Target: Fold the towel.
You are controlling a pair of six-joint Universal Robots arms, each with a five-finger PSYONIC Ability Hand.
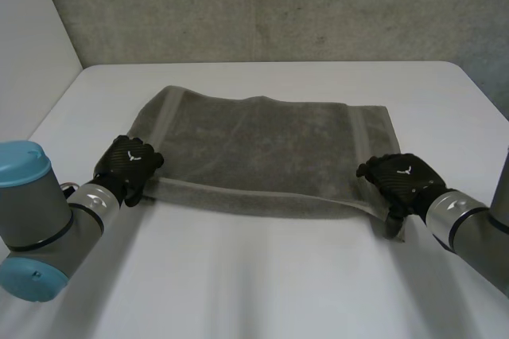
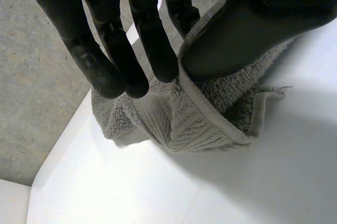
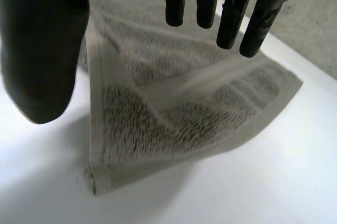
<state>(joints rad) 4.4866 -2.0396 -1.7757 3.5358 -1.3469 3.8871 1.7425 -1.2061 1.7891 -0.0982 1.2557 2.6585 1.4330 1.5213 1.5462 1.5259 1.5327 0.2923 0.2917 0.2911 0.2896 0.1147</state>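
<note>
A grey towel (image 1: 262, 148) lies across the white table (image 1: 262, 283), doubled over with its fold towards the far side. At the towel's near left corner is my left hand (image 1: 127, 165). In the left wrist view, that hand (image 2: 253, 24) pinches the hemmed edge of the towel (image 2: 195, 124) between its thumb and fingers. My right hand (image 1: 402, 180) is at the near right corner. In the right wrist view, my right hand (image 3: 42, 50) is open, with straight fingers held wide of the thumb. The towel's corner (image 3: 184, 113) lies loose on the table under its palm.
A grey wall runs behind the table's far edge. A pale wall stands to the left. Bare tabletop lies between the towel's near edge and the robot, and more lies beyond the towel.
</note>
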